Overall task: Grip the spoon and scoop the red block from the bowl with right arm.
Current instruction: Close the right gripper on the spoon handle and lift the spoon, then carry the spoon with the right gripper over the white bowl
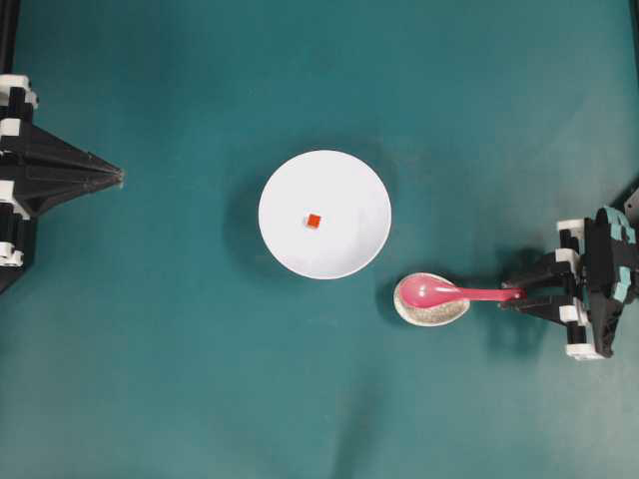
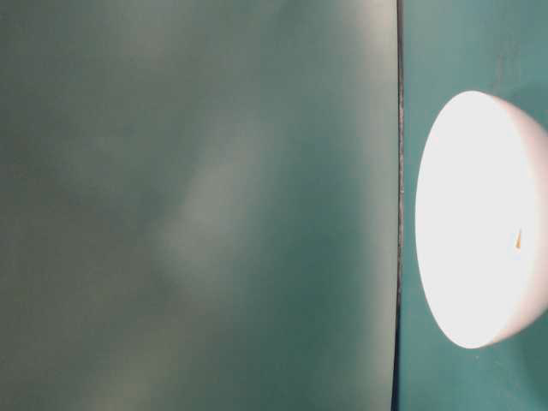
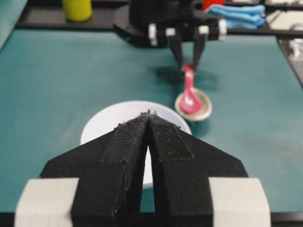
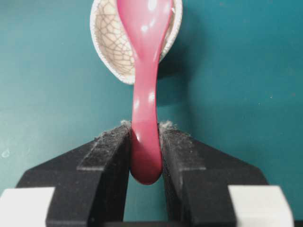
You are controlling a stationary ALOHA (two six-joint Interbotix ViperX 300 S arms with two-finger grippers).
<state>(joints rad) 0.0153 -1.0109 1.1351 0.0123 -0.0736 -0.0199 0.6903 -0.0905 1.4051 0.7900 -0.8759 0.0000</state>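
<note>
The pink spoon (image 1: pixel 439 292) lies with its scoop in a small speckled dish (image 1: pixel 436 315) and its handle pointing right. My right gripper (image 1: pixel 514 296) is shut on the handle's end. In the right wrist view both pads (image 4: pixel 113 151) press the sides of the spoon (image 4: pixel 146 94). The red block (image 1: pixel 314 221) sits in the middle of the white bowl (image 1: pixel 290 190), up and left of the spoon. My left gripper (image 1: pixel 118 177) is shut and empty at the far left, its tips (image 3: pixel 150 115) meeting in front of the bowl (image 3: pixel 109 123).
The speckled dish (image 4: pixel 113 47) rests on the teal table just right of and below the bowl. In the table-level view the bowl (image 2: pixel 479 223) fills the right side. A yellow object (image 3: pixel 77 8) and blue items (image 3: pixel 239 14) lie beyond the table's far edge.
</note>
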